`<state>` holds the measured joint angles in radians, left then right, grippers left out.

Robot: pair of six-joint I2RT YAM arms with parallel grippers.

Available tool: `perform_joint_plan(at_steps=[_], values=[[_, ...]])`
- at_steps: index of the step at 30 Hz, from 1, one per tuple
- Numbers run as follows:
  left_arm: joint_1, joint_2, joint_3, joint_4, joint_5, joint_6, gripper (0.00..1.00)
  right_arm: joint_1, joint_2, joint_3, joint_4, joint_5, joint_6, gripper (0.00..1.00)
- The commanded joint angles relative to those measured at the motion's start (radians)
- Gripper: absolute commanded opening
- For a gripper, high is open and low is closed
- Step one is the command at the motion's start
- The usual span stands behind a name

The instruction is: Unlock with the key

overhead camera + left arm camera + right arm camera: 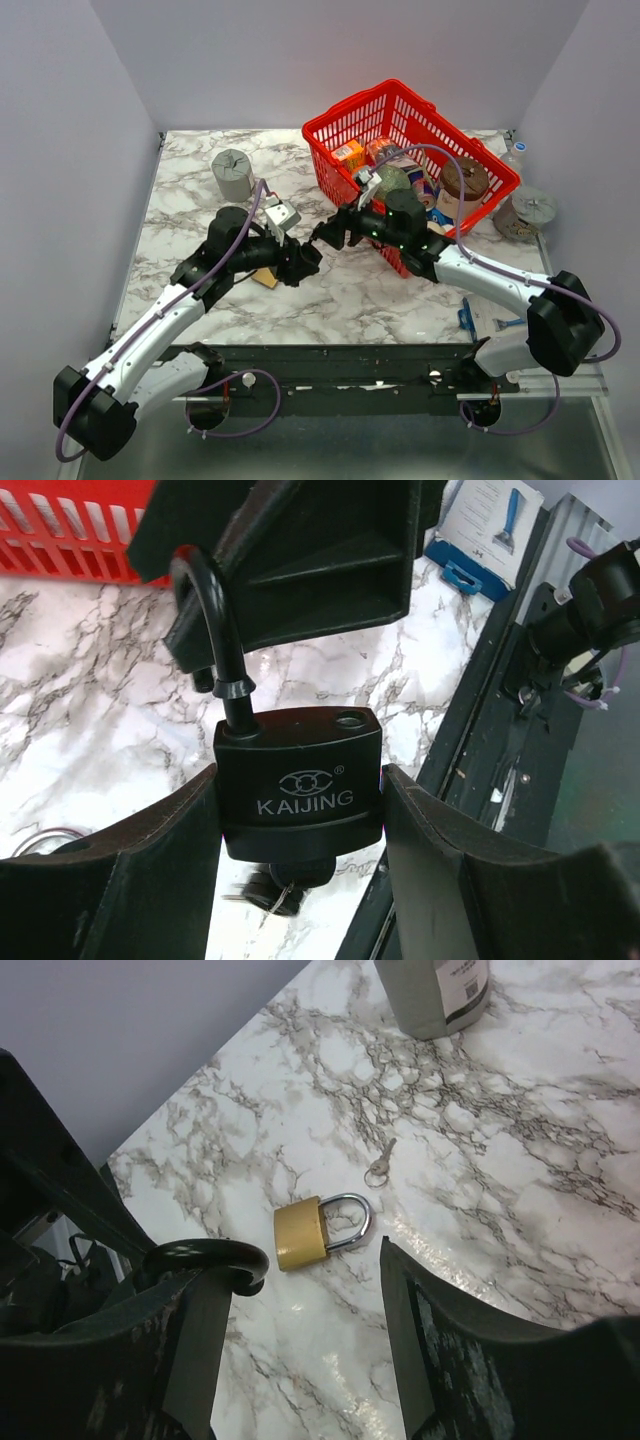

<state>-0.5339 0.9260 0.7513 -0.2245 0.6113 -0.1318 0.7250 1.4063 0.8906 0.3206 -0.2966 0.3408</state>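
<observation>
step: late. The padlock (300, 780) has the free end of its shackle (215, 630) out of the body and the socket hole is bare, so I judge the lock sprung.
key (292, 868): black head just under the padlock, below the left claw's grip. It looks seated in the keyhole; blade hidden.
left claw (301, 262): pinching the padlock body by its sides, shackle end pointing away from the wrist.
right claw (328, 236): spread. The shackle bow lies against one finger, not pinched.
arms: both reach to mid-worktop (480, 1140), claws almost tip to tip.
next: probably swing the shackle clear, with the left grip firm so the body doesn't twist.
off-task: brass lock (300, 1233) and a plain silver key (380, 1165) lie beyond the right claw.
</observation>
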Motion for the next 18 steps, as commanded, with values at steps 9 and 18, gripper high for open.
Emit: perform_joint_plan(at_steps=[9,18], values=[[0.003,0.024,0.020,0.134,0.165,-0.017,0.00,-0.001,0.045,0.013,0.293,-0.268,0.046,0.69],[0.074,-0.044,-0.007,0.195,0.087,-0.077,0.00,-0.001,0.000,-0.015,0.195,-0.170,0.007,0.81]])
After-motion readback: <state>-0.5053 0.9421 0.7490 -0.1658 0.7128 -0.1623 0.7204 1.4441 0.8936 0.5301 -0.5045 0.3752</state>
